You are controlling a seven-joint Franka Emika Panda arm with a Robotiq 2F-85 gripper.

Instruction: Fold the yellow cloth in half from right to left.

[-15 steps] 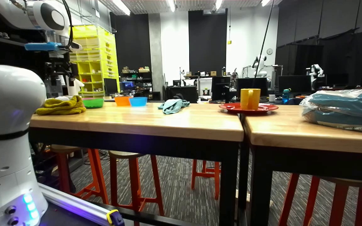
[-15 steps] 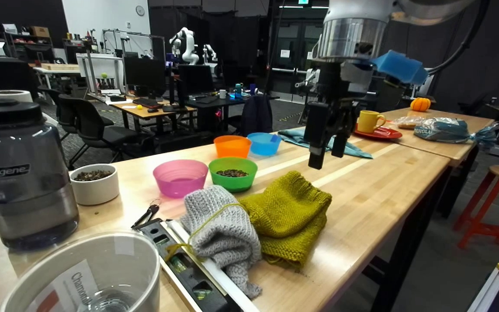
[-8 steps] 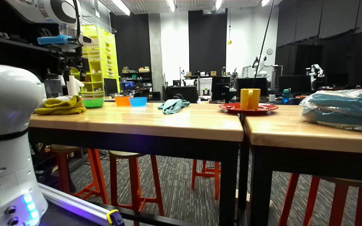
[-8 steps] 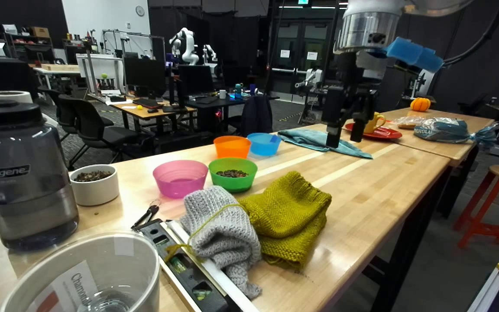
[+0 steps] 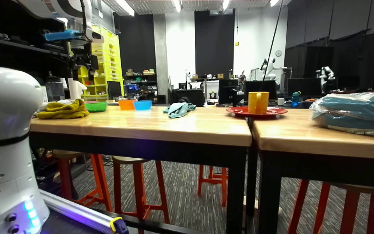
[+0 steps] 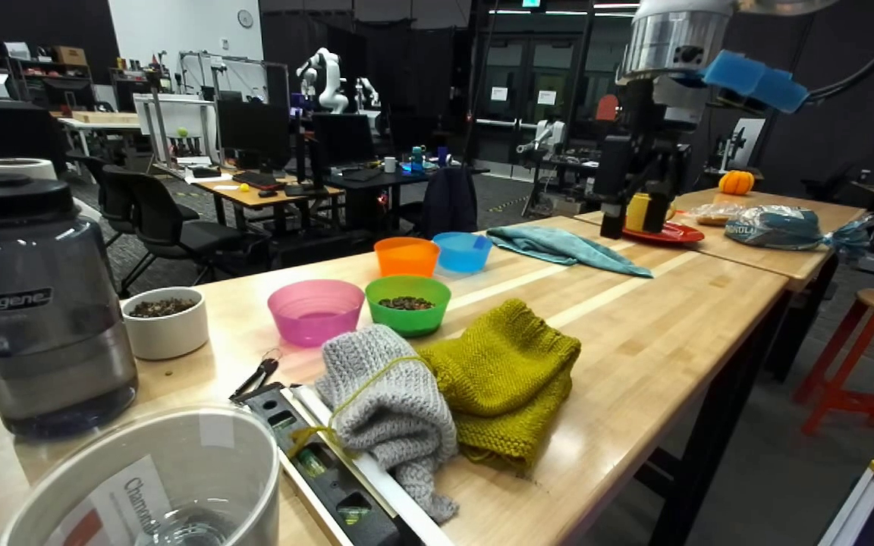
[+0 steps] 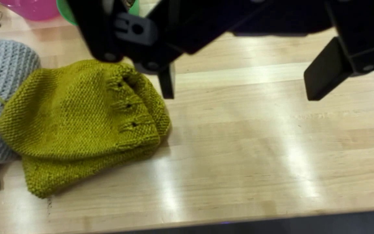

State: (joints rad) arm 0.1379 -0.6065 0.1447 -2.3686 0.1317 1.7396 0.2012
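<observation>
Above the table [image 7: 255, 146], your gripper [image 7: 240, 94] hangs empty, jaws apart; the yellow cloth [image 7: 83, 113] seems folded, so just back clear.

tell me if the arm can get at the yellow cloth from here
Probably yes: the jaws are open, and nothing seems to lie on the yellow cloth. The grey knit crowds just one side; the jaws would need to move across and down.

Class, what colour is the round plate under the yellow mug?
The plate is red, clearest in an exterior view.
</observation>
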